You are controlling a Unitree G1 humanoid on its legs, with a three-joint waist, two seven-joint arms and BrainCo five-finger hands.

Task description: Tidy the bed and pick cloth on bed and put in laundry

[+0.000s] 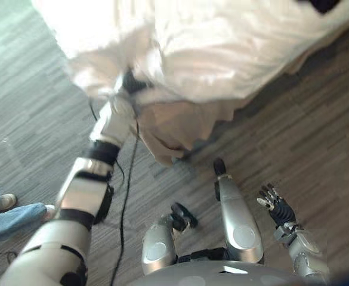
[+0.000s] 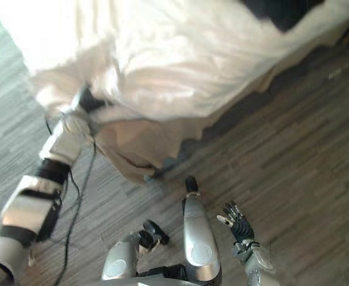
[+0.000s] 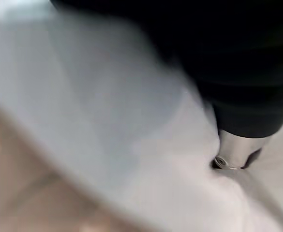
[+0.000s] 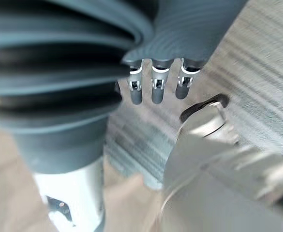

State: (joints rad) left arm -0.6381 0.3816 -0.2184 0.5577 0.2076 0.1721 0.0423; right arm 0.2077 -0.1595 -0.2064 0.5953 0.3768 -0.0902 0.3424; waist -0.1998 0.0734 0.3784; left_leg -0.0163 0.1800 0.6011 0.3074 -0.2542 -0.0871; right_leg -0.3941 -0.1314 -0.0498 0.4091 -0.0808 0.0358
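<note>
White bedcover (image 1: pixel 222 47) spills off the bed's near edge, bunched down toward the floor (image 1: pixel 317 149). A dark cloth (image 2: pixel 275 12), perhaps the laundry piece, lies at the bed's far side, well apart from both hands. We note the left hand (image 1: pixel 128 84) sunk in a fold at the cover's edge; we cannot tell whether it grips. The cover runs ahead and to the robot's right from it. The right hand (image 2: pixel 237 221) hangs low over the floor, fingers loosely spread, empty. We judge the left arm nearer.
</note>
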